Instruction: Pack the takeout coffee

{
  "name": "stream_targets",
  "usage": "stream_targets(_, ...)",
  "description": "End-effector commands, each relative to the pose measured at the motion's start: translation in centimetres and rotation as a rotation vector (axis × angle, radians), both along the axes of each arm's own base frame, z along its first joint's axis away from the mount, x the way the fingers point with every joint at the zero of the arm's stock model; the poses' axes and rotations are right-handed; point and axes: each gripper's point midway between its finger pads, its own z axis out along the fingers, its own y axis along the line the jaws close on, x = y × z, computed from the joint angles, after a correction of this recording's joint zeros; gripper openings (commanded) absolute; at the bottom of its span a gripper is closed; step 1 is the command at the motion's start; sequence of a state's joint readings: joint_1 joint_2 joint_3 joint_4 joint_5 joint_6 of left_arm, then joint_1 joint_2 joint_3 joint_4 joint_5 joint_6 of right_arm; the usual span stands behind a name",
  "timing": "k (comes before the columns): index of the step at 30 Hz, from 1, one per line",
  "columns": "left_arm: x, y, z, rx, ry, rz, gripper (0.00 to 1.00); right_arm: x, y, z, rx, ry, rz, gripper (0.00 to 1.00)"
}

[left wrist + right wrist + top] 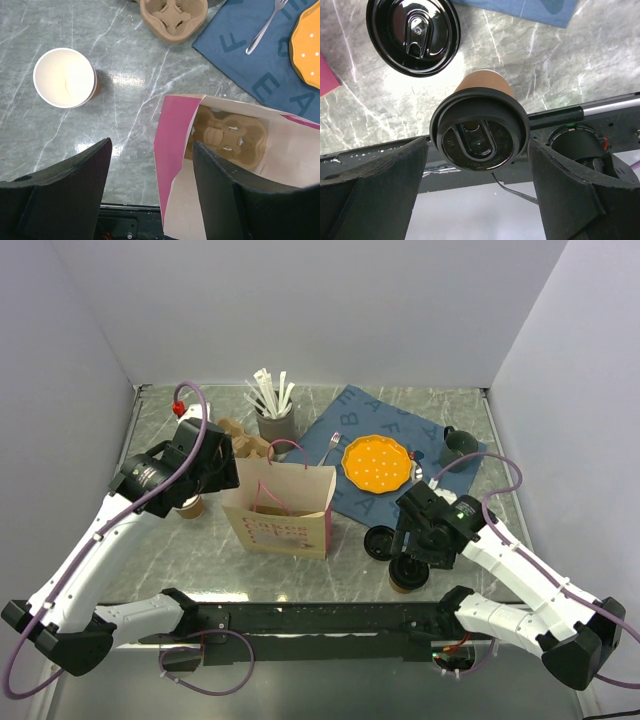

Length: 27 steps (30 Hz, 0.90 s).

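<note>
Right gripper [477, 150] spread wide above the takeout coffee [479, 131], gripping nothing.
The cup stands upright directly below it, lid up, centred between the fingers with a gap on each side. The paper bag [280, 505] lies to its left, where the left gripper [152, 150], farther off, hangs open and empty.

Grey marble table [200, 560], plain white walls [300, 310] around.

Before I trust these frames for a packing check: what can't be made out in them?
- Top view: the takeout coffee is partly hidden under the right arm.
- Right wrist view: its contents, covered by its black lid.
- Left wrist view: the paper bag runs off the bottom and right edges.
</note>
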State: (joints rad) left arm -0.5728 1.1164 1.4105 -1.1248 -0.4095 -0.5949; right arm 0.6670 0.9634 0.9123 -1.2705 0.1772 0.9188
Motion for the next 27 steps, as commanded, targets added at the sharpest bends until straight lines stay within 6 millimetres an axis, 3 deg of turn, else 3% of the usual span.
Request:
stream_targets(1,0.2,0.3,0.6,0.008,-0.035,0.011,0.71,-0.1,-0.1,-0.6,0.006,0.001,-0.005,0.89)
stream_targets(8,0.1,0.6,0.3,0.009,-0.031,0.021,0.72,-0.5,-0.1,-1.9,-0.003,0.027,0.003,0.89)
stream_targets(17,0.1,0.6,0.3,0.001,-0.033,0.029,0.72,-0.7,-0.1,-2.5,-0.004,0.038,0.014,0.80)
stream_targets(23,0.1,0.5,0.4,0.006,-0.027,0.023,0.71,-0.9,-0.5,-1.7,-0.013,0.033,0.019,0.71)
stream_targets(27,0.0,-0.2,0.7,-0.030,-0.024,-0.001,0.67,-0.7,-0.6,0.5,-0.008,0.008,0.041,0.62)
